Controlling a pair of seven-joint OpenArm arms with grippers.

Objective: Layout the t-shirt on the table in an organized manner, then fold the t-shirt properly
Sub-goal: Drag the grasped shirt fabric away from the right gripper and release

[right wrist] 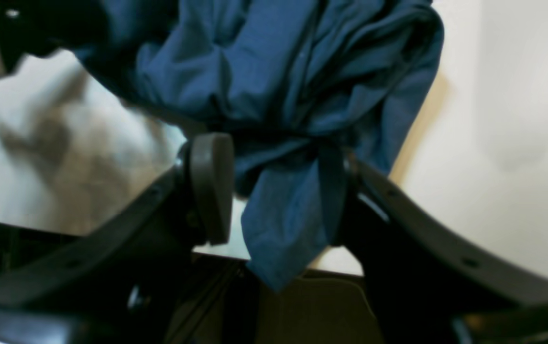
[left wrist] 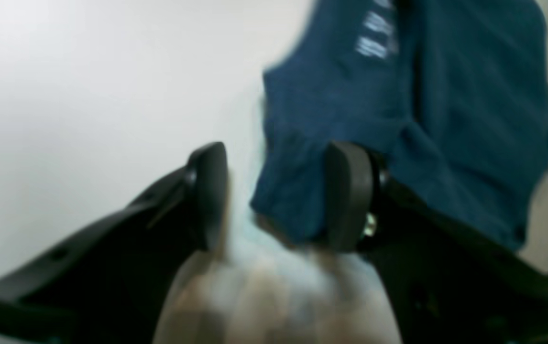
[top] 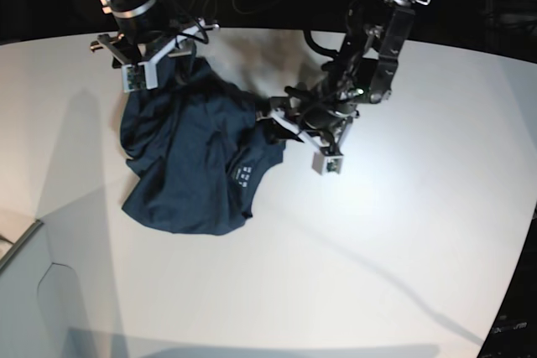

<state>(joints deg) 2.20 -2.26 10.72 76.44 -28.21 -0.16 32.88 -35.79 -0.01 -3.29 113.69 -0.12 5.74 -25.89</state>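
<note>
The dark navy t-shirt point(top: 189, 153) lies crumpled on the white table point(top: 377, 232), its white neck label point(top: 243, 175) facing up. My left gripper point(left wrist: 276, 196) is open at the shirt's right edge. The shirt's edge point(left wrist: 298, 157) lies between the jaws, against the right-hand finger point(left wrist: 348, 196). My right gripper point(right wrist: 276, 188) is at the shirt's far corner by the table's back edge. A bunch of the shirt point(right wrist: 283, 200) fills its jaws, covers one finger, and hangs out below. In the base view the right gripper point(top: 159, 60) has that corner raised.
The table's far edge point(right wrist: 216, 253) runs just under my right gripper, with dark floor beyond. The shirt occupies the left middle of the table point(top: 92, 232). A pale box corner point(top: 17, 245) shows at the left border.
</note>
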